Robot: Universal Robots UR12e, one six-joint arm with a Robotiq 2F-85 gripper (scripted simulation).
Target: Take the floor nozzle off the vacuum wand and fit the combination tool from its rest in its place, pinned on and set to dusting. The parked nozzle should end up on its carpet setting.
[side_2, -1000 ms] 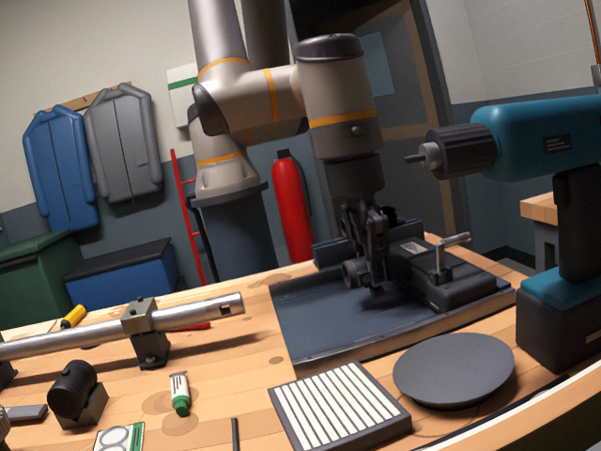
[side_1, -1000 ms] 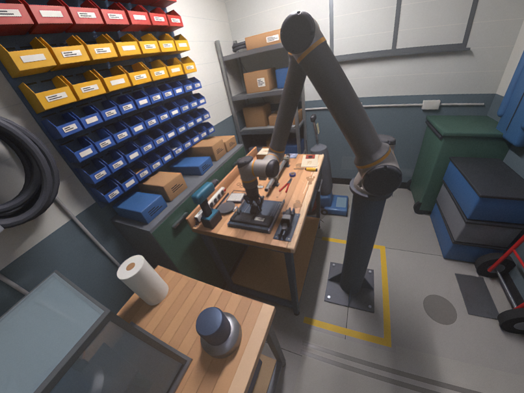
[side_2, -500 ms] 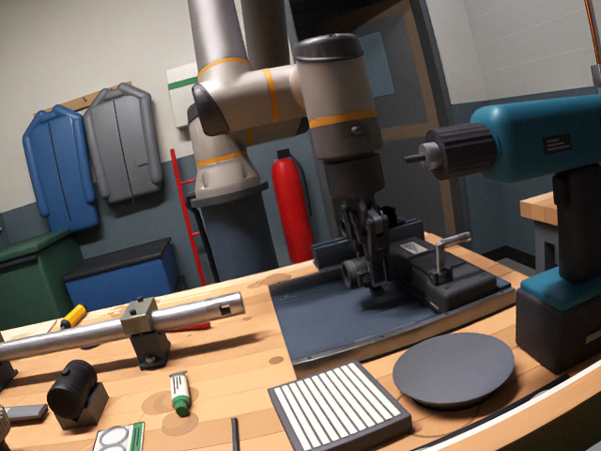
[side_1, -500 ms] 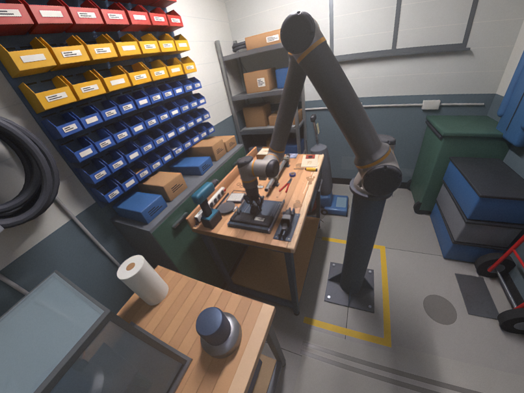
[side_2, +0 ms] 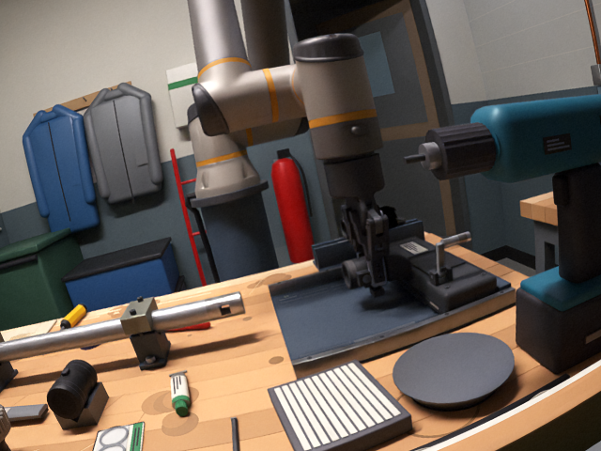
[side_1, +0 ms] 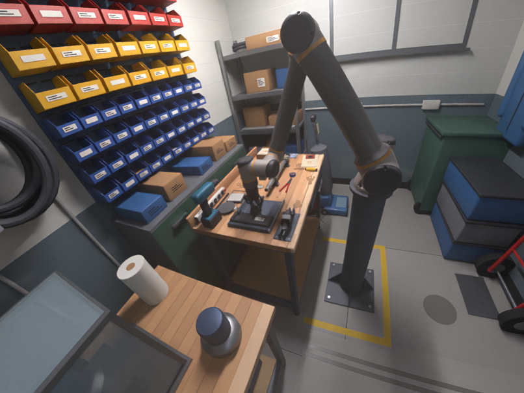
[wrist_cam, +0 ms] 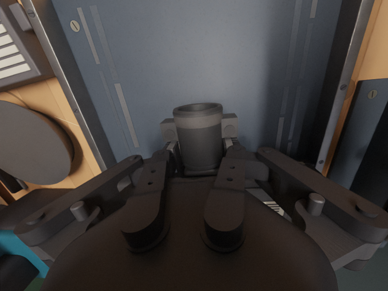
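The floor nozzle (side_2: 427,272) is partly hidden behind my fingers; it is a dark block with a round neck (wrist_cam: 197,137) and an upright metal lever (side_2: 449,252), sitting on the blue parking mat (side_2: 340,315). My gripper (wrist_cam: 196,156) is closed on the nozzle's neck, one finger on each side of it, as the wrist camera shows. The silver vacuum wand (side_2: 121,323) lies in its clamp to the left, its open end bare and apart from the nozzle. The combination tool (side_1: 286,220) rests on a small blue tray at the bench's right edge.
Behind the bench stand a red extinguisher (side_2: 291,204) and the arm's pedestal. A teal drill (side_2: 543,194) stands to the right of the mat, a grey disc (side_2: 454,369) and a ribbed pad (side_2: 340,403) in front. A small black cylinder (side_2: 73,388) and a glue tube lie near the wand.
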